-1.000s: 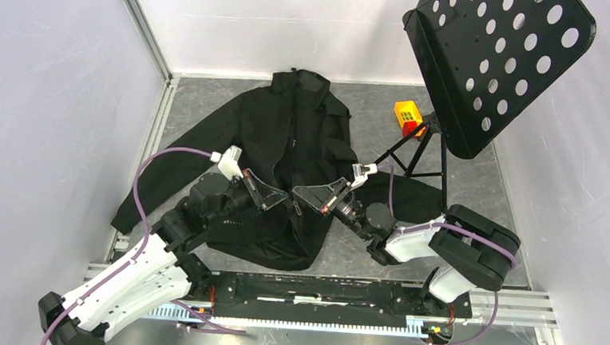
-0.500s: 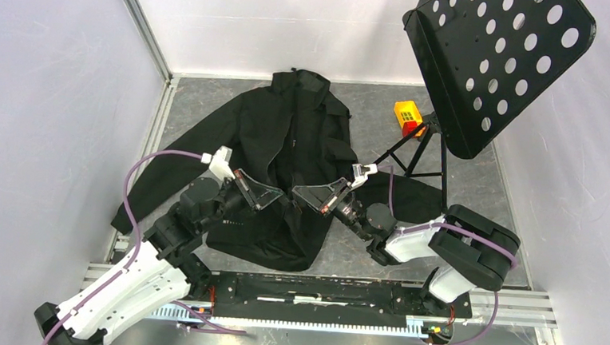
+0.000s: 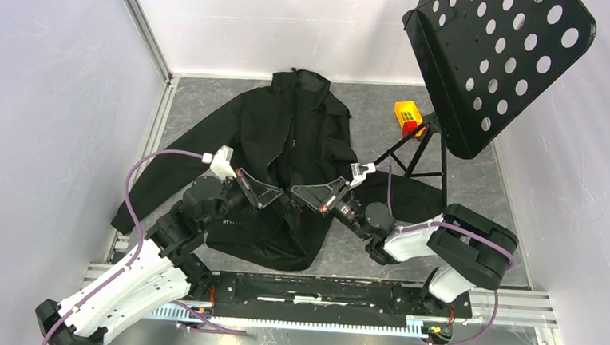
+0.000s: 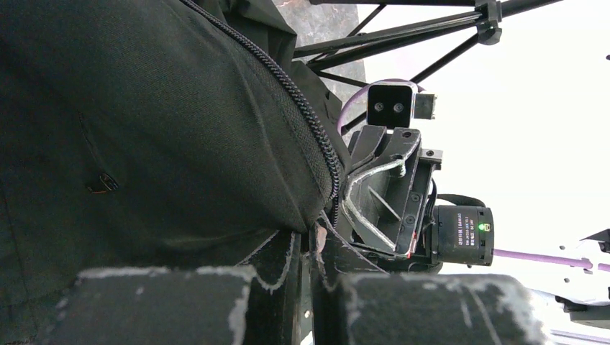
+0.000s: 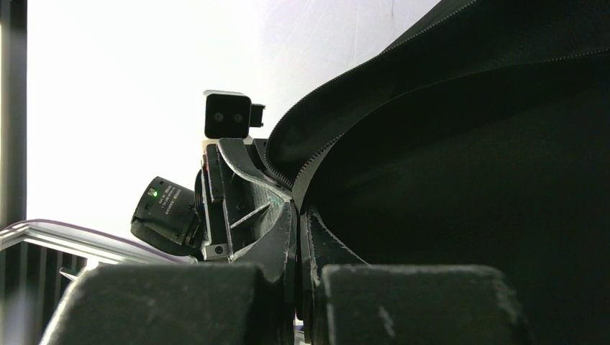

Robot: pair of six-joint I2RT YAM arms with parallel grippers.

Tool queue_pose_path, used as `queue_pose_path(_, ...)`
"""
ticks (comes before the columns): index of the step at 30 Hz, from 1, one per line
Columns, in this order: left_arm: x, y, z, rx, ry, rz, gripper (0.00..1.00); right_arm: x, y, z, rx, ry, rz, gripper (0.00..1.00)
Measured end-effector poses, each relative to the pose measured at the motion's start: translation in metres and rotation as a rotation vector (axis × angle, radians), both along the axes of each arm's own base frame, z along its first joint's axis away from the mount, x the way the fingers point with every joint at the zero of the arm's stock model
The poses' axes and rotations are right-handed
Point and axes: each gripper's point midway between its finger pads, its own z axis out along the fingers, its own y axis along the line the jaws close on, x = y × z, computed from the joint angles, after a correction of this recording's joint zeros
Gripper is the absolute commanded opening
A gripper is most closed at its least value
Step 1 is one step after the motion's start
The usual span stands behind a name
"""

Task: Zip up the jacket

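While the black jacket (image 3: pixel 288 131) lay flat, front open, left gripper (image 3: pixel 282 202) and right gripper (image 3: pixel 296 194) each pinched a zipper edge (image 4: pixel 316 136).

Music stand legs (image 3: pixel 416 154) stand to the right of the right pincer (image 3: pixel 296 194) over the jacket (image 3: pixel 264 130).

This is a robotics lab test cell. Plain white panel walls (image 3: pixel 51 85) box in the grey bench (image 3: pixel 369 112), held by aluminium framing (image 3: pixel 139 22) that runs to its far left corner. An aluminium rail (image 3: pixel 510 300) along the near edge carries two robot arms, the left arm (image 3: pixel 127 282) and the right arm (image 3: pixel 473 251), with purple cables (image 3: pixel 171 152) and wrist cameras (image 4: pixel 392 106). The props are a mixed lot: a black jacket (image 3: pixel 288 131) mid-bench, a perforated music stand (image 3: pixel 500 64) at the right edge and an orange block (image 3: pixel 407 115) beside it.
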Motion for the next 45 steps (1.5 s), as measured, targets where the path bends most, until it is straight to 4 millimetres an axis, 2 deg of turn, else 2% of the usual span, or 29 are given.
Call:
queue_pose_path(23, -0.009, 0.001, 0.011, -0.032, -0.028, -0.029, 0.02, 0.003, 0.003, -0.002, -0.005, 0.001, -0.001, 0.00)
queue_pose_path(33, -0.006, -0.002, 0.000, -0.005, 0.005, -0.029, 0.02, 0.003, 0.004, -0.002, -0.005, -0.001, 0.005, 0.00)
queue_pose_path(45, -0.004, -0.002, -0.002, 0.002, 0.011, -0.022, 0.02, 0.003, 0.005, -0.003, -0.007, 0.002, 0.005, 0.00)
